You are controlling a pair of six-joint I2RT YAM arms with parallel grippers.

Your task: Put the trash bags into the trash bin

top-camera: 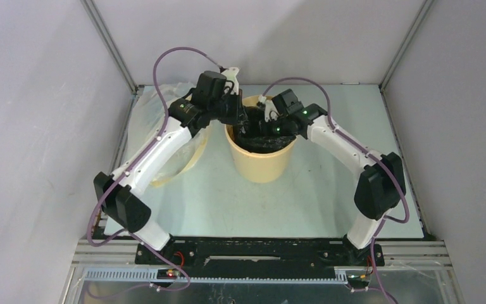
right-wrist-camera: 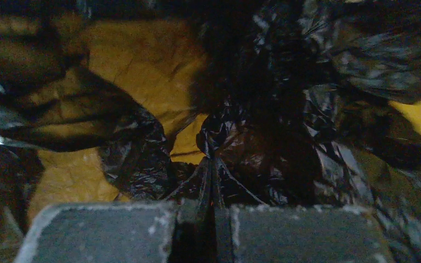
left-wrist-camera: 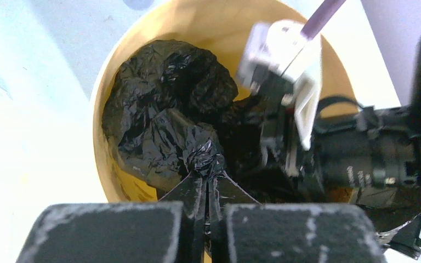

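Note:
The yellow-orange trash bin [top-camera: 261, 161] stands mid-table, and the black trash bags [top-camera: 261, 138] lie crumpled inside it. The right gripper reaches down into its mouth; the left is above it. In the left wrist view my left gripper [left-wrist-camera: 207, 178] is shut, with a bunched fold of the glossy black trash bags [left-wrist-camera: 164, 109] pinched at its tips, above the trash bin [left-wrist-camera: 101, 98]. In the right wrist view my right gripper [right-wrist-camera: 211, 164] is shut too, deep in the trash bin [right-wrist-camera: 137, 60]. Black film of the trash bags [right-wrist-camera: 307, 109] tents up from its tips. From above, the wrists hide both sets of fingers.
A clear translucent bag [top-camera: 144, 123] with a pale-yellow band [top-camera: 186, 161] lies on the table left of the bin, under the left arm. The right arm's wrist [left-wrist-camera: 362, 159] and its white camera mount [left-wrist-camera: 290, 60] crowd the bin's right half. Grey walls enclose the table.

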